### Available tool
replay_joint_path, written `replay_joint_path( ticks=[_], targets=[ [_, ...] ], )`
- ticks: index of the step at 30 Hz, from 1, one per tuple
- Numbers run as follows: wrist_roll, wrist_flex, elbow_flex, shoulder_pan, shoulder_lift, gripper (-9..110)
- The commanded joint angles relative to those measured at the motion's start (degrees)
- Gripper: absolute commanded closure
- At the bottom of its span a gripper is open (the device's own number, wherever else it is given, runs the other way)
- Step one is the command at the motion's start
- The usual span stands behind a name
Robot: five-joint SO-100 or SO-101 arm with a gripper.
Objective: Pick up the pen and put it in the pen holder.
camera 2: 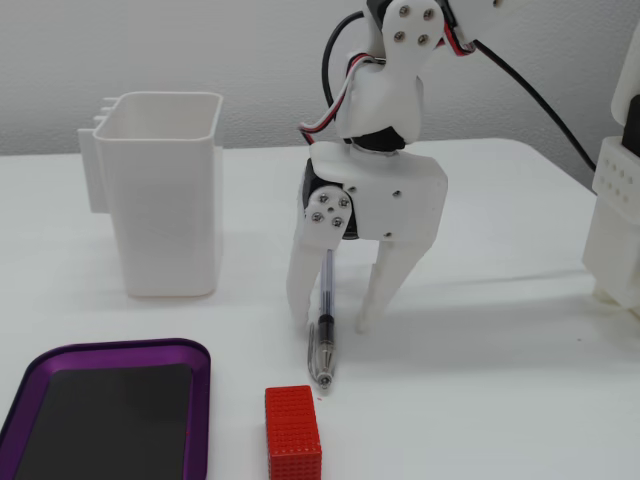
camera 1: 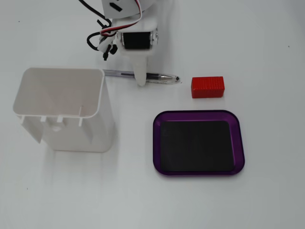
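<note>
The white arm has its fingers (camera 2: 332, 322) spread wide and planted low over the bench (camera 2: 500, 380), tips at or just above the surface — one finger (camera 2: 300, 275) on each side of the pen (camera 2: 324, 335), neither one clearly pressing on it, so nothing is gripped. The pen lies flat on the white bench (camera 1: 267, 191), a clear-barrelled ballpoint with a dark tip; in the fixed view from above (camera 1: 143, 75) it runs parallel to the far edge of the bench, its tip pointing toward the red block (camera 1: 207, 87) and its tail reaching toward the rim of the pen holder (camera 1: 62, 109). That holder is a tall white rectangular tub, standing upright and open at the top, toward the left edge in that view; in the lower fixed view it (camera 2: 165, 195) stands well back toward the far left corner, apart from the arm. The red block (camera 2: 292, 432), ribbed on its faces, sits near the pen's tip without touching it. A purple tray (camera 1: 239, 143) with a dark inner floor lies nearer the front edge, beside the holder but clear of it, and shows in the lower view (camera 2: 195, 400) at the front left corner.
</note>
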Motion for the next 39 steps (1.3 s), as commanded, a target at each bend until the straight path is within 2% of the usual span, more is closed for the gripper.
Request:
replay_joint_path(
  ticks=[1,7,12,19,22,34,39],
  targets=[
    [0.18,1.58,-1.85,0.62,-1.05,88],
    [0.09,2.11,-3.69,0.79,-1.23,89],
    [-0.18,2.11,-3.69,0.7,-1.23,102],
    [-0.09,2.2,-2.81,0.18,-0.44,102],
    [0.09,6.68,-3.6,0.44,1.93,102],
    [5.54,19.78,-7.12,-0.18,41.13,102],
    [14.06,19.34,-12.74,-0.18,52.73,102]
  ],
)
